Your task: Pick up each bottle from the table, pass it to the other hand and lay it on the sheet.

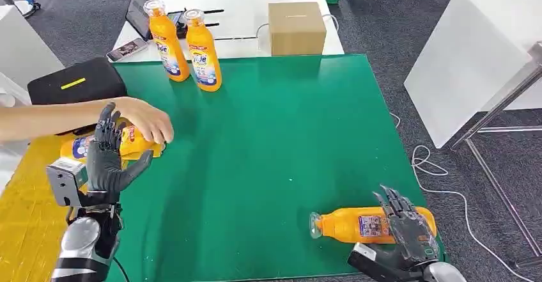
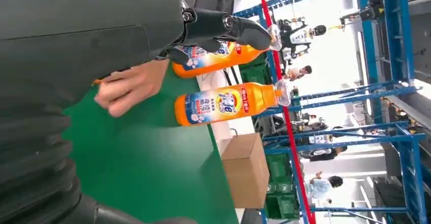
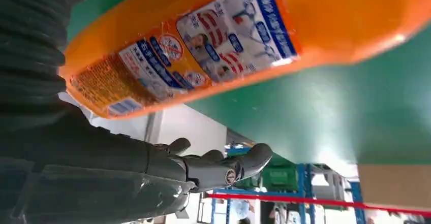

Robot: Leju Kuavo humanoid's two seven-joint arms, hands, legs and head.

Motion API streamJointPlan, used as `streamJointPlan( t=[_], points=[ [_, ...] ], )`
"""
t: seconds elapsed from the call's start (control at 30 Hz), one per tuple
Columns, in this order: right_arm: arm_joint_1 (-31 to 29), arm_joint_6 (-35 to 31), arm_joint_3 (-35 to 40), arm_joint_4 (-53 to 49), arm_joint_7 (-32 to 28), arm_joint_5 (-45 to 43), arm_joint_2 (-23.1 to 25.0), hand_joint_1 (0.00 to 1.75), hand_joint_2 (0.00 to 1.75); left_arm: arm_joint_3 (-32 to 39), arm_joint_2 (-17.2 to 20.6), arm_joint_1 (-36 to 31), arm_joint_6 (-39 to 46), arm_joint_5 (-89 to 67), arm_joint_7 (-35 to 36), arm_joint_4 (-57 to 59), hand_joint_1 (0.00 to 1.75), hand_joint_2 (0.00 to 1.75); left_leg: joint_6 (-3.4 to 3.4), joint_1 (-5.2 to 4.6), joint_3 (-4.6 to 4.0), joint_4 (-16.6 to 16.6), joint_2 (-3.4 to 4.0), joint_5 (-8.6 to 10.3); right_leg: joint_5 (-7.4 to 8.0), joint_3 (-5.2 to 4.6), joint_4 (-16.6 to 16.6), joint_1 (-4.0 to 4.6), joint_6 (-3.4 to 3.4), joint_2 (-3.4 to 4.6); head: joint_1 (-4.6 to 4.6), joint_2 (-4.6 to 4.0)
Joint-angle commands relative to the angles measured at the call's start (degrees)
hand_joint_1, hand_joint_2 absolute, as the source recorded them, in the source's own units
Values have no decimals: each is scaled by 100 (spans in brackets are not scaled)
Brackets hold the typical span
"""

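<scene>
Sheet [image 1: 268,141] (green) covers the table; blue racks behind. Left hand [image 1: 108,157] and right hand [image 1: 409,227] spread, empty.

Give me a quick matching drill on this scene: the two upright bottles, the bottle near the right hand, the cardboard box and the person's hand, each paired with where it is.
Things:
1. two upright bottles
2. lying bottle
3. cardboard box
4. person's hand

Places:
A. on the white table beyond the green sheet
B. near edge of the sheet, by the right hand
C. far left part of the sheet
D. on a bottle lying by the left hand

Pairs: 1-C, 2-B, 3-A, 4-D
</scene>
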Motion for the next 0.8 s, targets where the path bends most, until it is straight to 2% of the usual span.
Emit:
streamJointPlan(
  t=[0.03, 0.17, 0.57, 0.6, 0.63, 0.73, 0.77, 0.8],
  points=[
    [-236, 259, 178, 631, 230, 175, -96, 0, 175, 46, -107, -51, -9, -3, 68, 133, 0, 175, -1, 3, 13, -8, -1, -2, 0, 15, -11, 3, 4, -2, -2, 0],
    [-289, 320, 147, 781, 505, 334, -77, 0, 175, 98, -139, -21, -13, 11, 115, 197, 0, 175, -1, 7, 19, -10, -1, -4, 0, 22, -16, 6, 6, -2, 0, 0],
    [-447, 468, 204, 1065, 656, 509, -54, 0, 175, 104, -171, -39, -22, 19, 139, 287, 0, 175, -1, 4, 16, -9, -2, -1, 1, 18, -13, 2, 4, -3, -2, 0],
    [-481, 480, 207, 1133, 669, 520, -53, 3, 175, 104, -176, -43, -24, 20, 140, 311, 0, 175, -3, 8, 24, -11, -3, -2, 2, 27, -19, 7, 5, -4, -2, 0],
    [-502, 497, 212, 1170, 678, 529, -48, 17, 175, 103, -179, -44, -25, 23, 143, 321, 0, 175, -2, 7, 23, -12, -2, -1, 3, 25, -19, 5, 5, -3, -2, 0],
    [-502, 497, 212, 1170, 678, 529, -48, 17, 175, 103, -179, -44, -25, 23, 143, 321, 0, 175, -2, 7, 23, -12, -2, -1, 3, 25, -19, 5, 5, -3, -2, 0],
    [-518, 505, 216, 1191, 684, 539, -47, 26, 175, 104, -180, -44, -26, 24, 145, 328, 0, 175, -2, 7, 24, -12, -3, -1, 3, 27, -20, 6, 5, -3, -2, 0],
    [-569, 523, 228, 1274, 705, 571, -30, 45, 175, 104, -187, -49, -28, 30, 152, 355, 0, 175, -1, 3, 19, -8, -2, 0, 2, 19, -12, 2, 3, -2, -2, 0]
  ],
)
